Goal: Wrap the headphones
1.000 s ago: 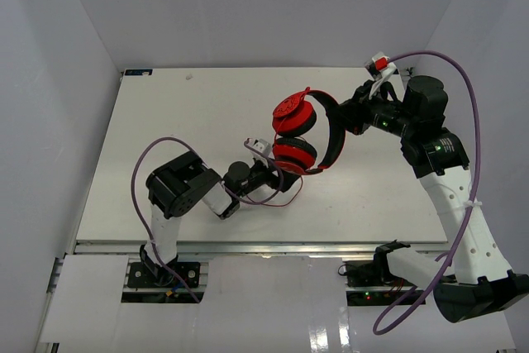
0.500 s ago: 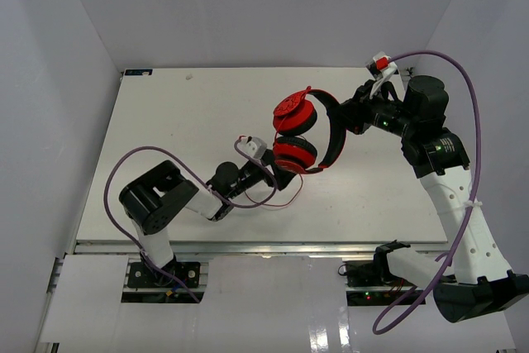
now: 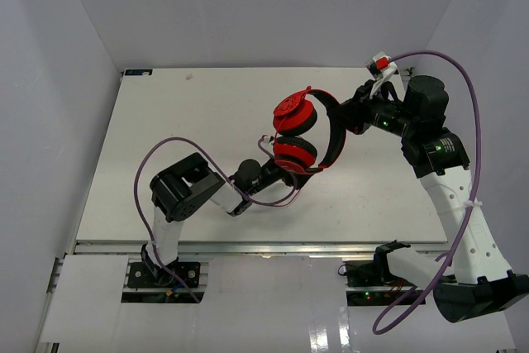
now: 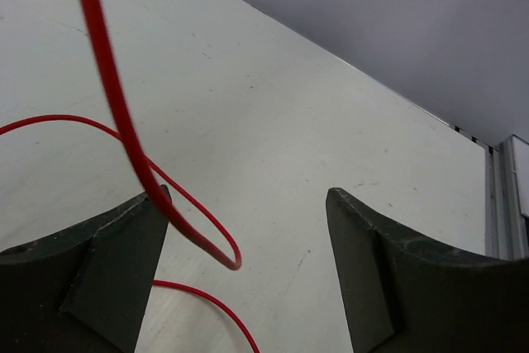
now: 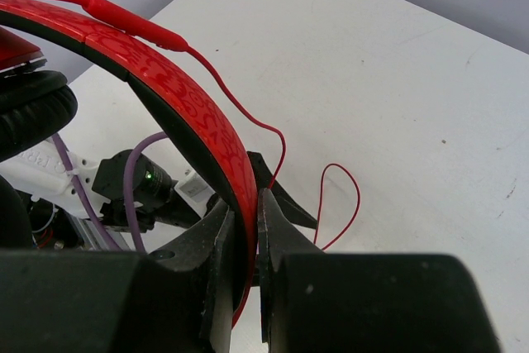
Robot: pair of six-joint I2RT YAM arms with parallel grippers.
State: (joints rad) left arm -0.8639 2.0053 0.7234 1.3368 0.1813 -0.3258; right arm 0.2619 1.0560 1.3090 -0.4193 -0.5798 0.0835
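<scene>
Top view: headphones held over the table by your right gripper | Left wrist: left gripper spread wide, cable hanging loose between its fingers; a late closure may miss it | Right wrist: jaws clamped on the headband; 1 hard tug could slip it

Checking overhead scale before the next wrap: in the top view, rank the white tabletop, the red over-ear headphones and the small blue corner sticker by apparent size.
1. white tabletop
2. red over-ear headphones
3. small blue sticker at the table's far-left corner
The headphones sit nearer the camera, yet the order is clear.
</scene>
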